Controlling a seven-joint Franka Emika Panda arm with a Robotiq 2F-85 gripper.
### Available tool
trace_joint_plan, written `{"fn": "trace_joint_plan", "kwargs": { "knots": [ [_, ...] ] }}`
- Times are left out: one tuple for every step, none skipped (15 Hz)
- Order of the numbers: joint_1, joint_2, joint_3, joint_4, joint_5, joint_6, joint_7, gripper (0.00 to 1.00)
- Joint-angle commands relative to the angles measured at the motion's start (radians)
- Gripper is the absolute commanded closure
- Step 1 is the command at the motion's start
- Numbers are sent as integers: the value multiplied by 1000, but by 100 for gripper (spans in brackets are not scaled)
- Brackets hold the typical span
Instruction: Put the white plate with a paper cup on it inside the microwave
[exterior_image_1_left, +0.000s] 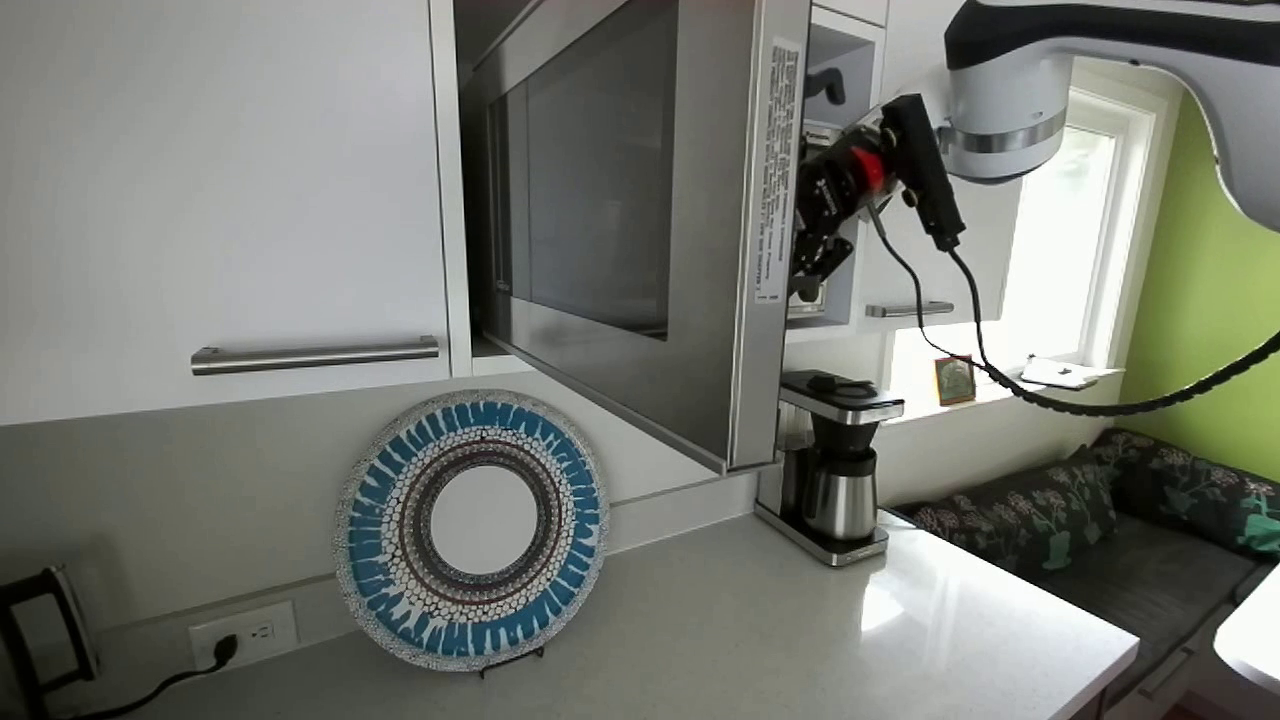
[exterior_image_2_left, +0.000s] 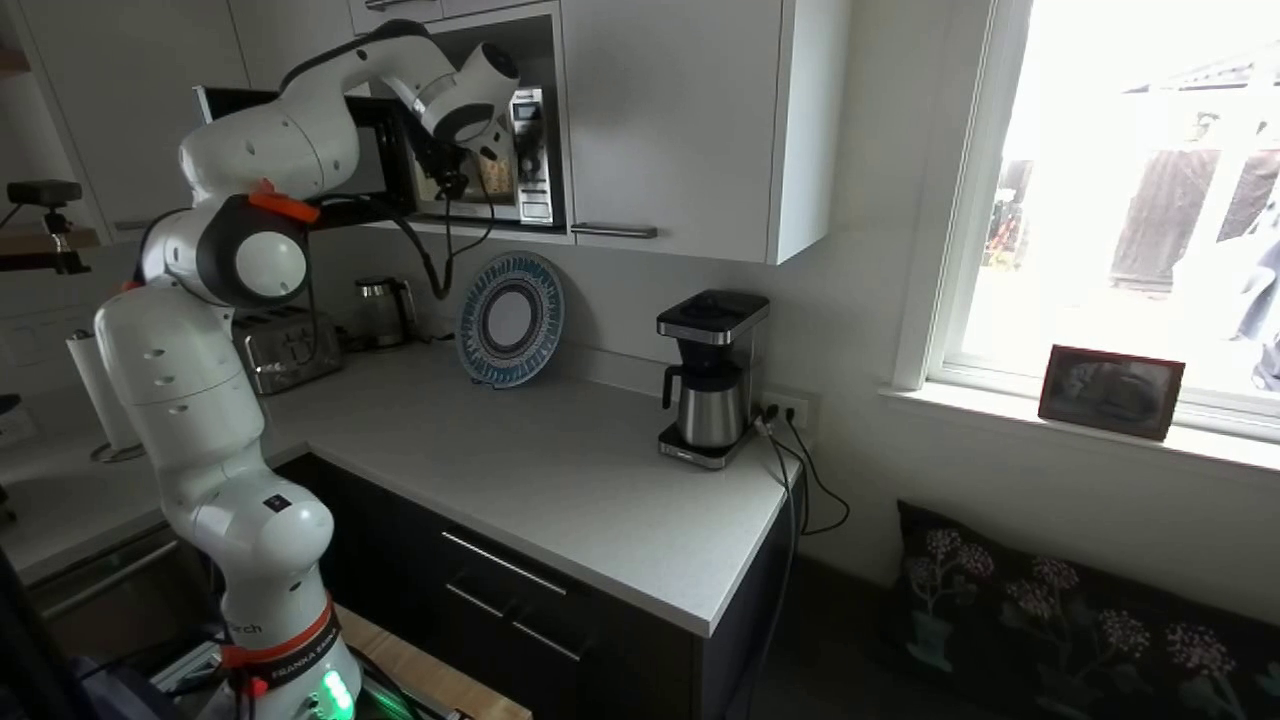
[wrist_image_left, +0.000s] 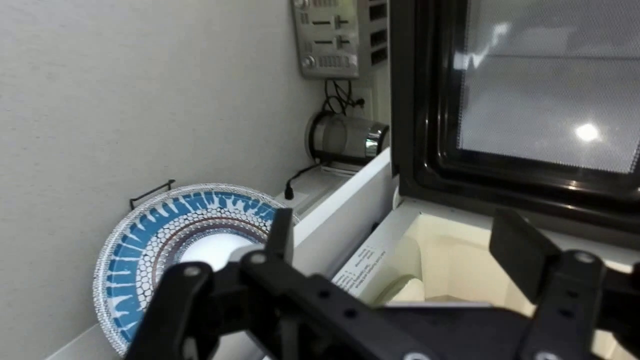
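"Above the worktop (exterior_image_2_left: 520, 450), how does the microwave (wrist_image_left: 455, 240) stand?"
"Its door (exterior_image_1_left: 600, 210) is open. Inside, I see a pale rounded form (wrist_image_left: 407, 290), partly hidden; I cannot tell whether it is the white plate."
"Gripper (wrist_image_left: 397, 235) state?"
"Fingers (wrist_image_left: 522, 250) spread."

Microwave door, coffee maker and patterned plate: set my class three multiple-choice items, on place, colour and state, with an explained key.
1. Where does the coffee maker stand?
A. On the windowsill
B. On the counter
C. On the floor

2. Which bold colour decorates the patterned plate?
A. Blue
B. Yellow
C. Pink

3. How does the microwave door stand?
A. Shut
B. Flat on the counter
C. Open

1 B: its base rests there in both exterior views.
2 A: blue streaks circle its white centre.
3 C: the wrist view shows the cream interior uncovered.
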Motion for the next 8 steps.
{"fn": "trace_joint_plan", "kwargs": {
  "knots": [
    [-15,50,-12,167,-126,-170,-44,0],
    [-17,57,-14,201,-154,-197,-78,0],
    [-20,58,-15,229,-185,-202,-110,0],
    [-22,57,-16,251,-218,-203,-143,0],
    [-23,45,-16,259,-258,-191,-169,0],
    [-24,36,-15,263,-288,-167,-205,0],
    [-26,30,-16,281,-323,-163,-234,0],
    [-28,21,-17,288,-345,-137,-267,0]
  ]
}}
